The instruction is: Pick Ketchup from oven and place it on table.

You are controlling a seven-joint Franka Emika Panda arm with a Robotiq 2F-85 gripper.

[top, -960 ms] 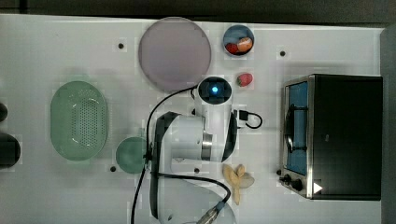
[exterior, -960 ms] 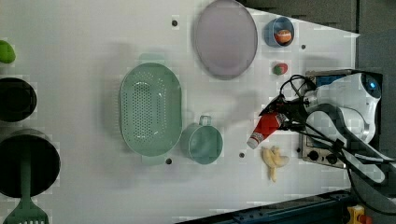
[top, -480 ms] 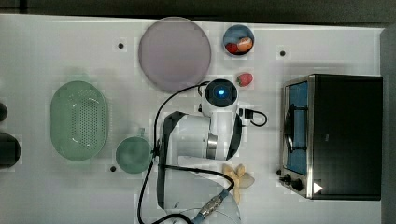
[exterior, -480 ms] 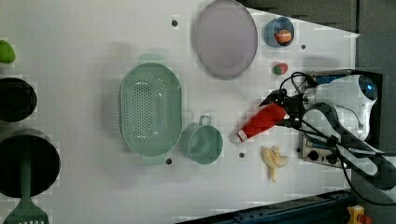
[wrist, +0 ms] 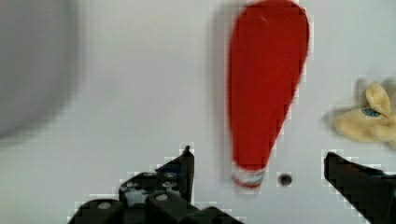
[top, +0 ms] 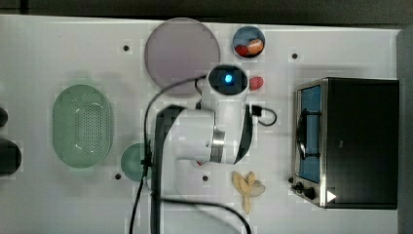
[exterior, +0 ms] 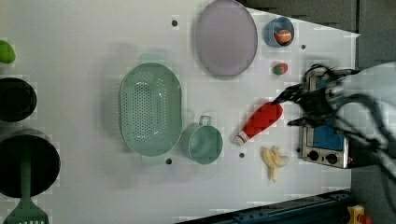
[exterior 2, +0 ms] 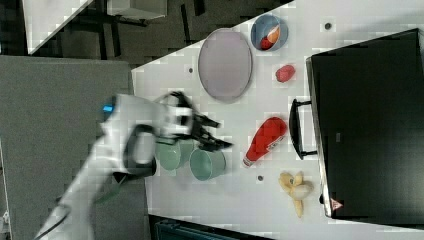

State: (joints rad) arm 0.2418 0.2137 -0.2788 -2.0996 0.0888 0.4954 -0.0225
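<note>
1. End effector: fingers spread wide, holding nothing, above the ketchup's base end.
2. Ketchup: lies flat on the desk, apart from both fingers, cap toward the cup.
3. Banana peel: near the cap.
4. Oven: door shut, beside the ketchup.
</note>
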